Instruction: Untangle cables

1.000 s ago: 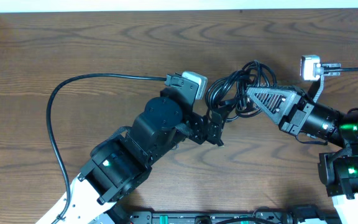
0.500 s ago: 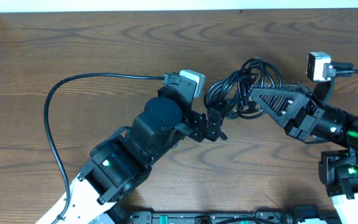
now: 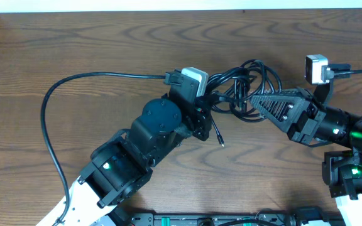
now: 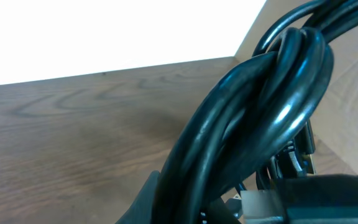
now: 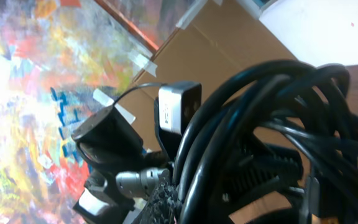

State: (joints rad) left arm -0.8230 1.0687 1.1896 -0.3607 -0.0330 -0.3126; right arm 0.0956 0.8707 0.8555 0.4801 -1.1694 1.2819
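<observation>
**Left gripper closes on the tangle; both arms now gripping it**

Swinging up and away from the near edge over the last second, the left gripper [image 3: 207, 105] is now pressing into the left end of the cables [image 3: 247, 78]. Its jaws, wide a moment ago, are now closing tight. The left wrist view is filling with glossy black strands [image 4: 253, 118] right at the camera, so I am judging that the jaws are pinching cord rather than air. The right gripper [image 3: 255, 98] is holding as before, jaws together. Its toothed finger [image 5: 260, 168] is lying in plain view over the loops, apparently clamping the right side of the same bundle.

The tangle is sitting mid-table [image 3: 105, 37], towards the far edge, and is lying directly between the two grippers. Its long axis is running left to right, from one gripper to the other. Neither arm is the nearer one, since both are touching it. Any coming pull would be working along that line, drawing the ends apart.

Counting what is showing: two arms, two grippers and one bundle. The bundle is made of several cords, and I cannot give their number because the loops are overlapping. One plug end [image 3: 219, 138] is trailing loose towards the near edge, just beside the left gripper. Two thicker leads [image 3: 74, 81] are running to the wrist cameras and are playing no part in the knot.
</observation>
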